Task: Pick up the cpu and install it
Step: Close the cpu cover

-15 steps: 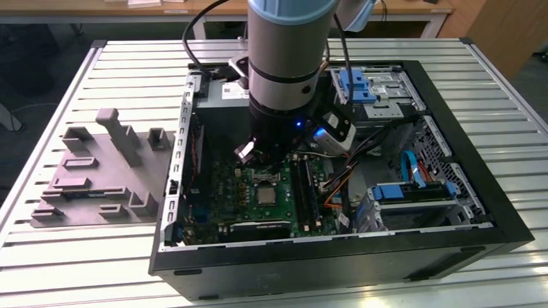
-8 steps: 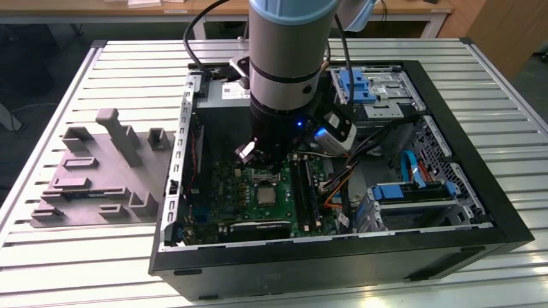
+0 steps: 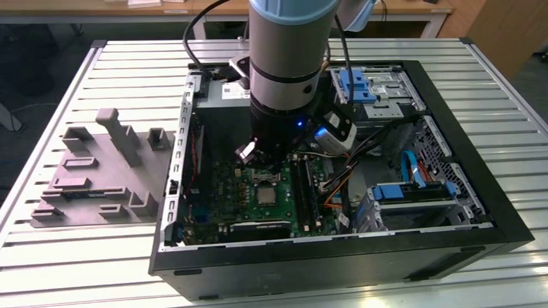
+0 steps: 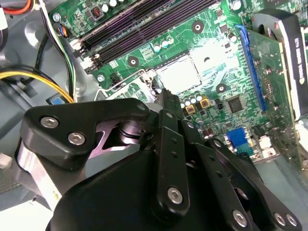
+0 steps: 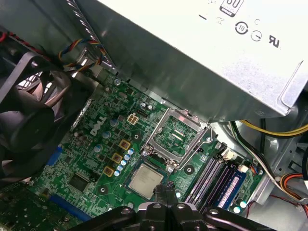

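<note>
Slatted metal worktop (image 3: 68, 256) carries an open computer case (image 3: 342, 263); grey fixture (image 3: 94, 173) at 9 o'clock of it in the exterior view. Arm (image 3: 287, 58) reaches inside, its bulk hiding the gripper (image 5: 164, 191) there. Fingers (image 4: 168, 103) look pressed together, holding nothing, tips in view. The cpu (image 5: 146, 180) lies flat in its socket on the motherboard (image 3: 231, 192), at 6 o'clock of the arm's wrist in the exterior view, beside the raised load frame (image 5: 175, 136).

Matt silvery metal cpu (image 5: 146, 180); gripper (image 5: 164, 189) matt black (screws (image 4: 174, 194) shiny metal)
</note>
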